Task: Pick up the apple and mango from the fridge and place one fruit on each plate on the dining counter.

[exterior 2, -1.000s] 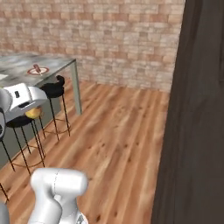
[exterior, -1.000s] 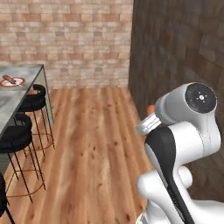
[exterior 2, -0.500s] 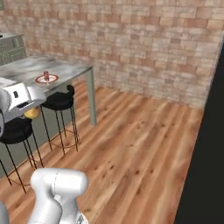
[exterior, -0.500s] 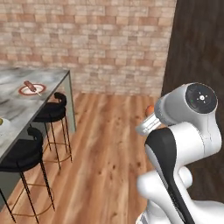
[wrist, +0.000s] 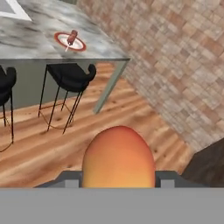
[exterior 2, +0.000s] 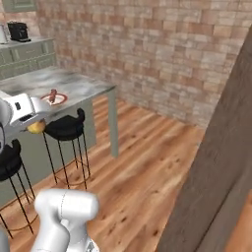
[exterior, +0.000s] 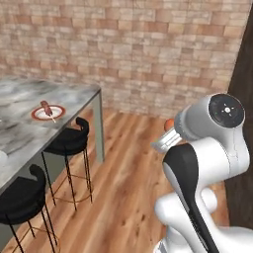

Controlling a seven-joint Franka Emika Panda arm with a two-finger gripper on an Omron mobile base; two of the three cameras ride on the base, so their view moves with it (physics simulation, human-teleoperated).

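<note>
The gripper (wrist: 118,181) is clamped across the middle of the mango (wrist: 118,157), which looks smooth, rounded and likely slippery; a firm, gentle grip suits its soft flesh.

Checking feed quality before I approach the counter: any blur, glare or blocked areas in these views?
Hand view: the held mango looms close and soft-edged, covering the lower centre; the red-rimmed plate is sharp. Left base view: even light, no glare; the arm hides the lower right. Right base view: the dark fridge blocks the right side; the dining counter is partly hidden by the gripper.
</note>
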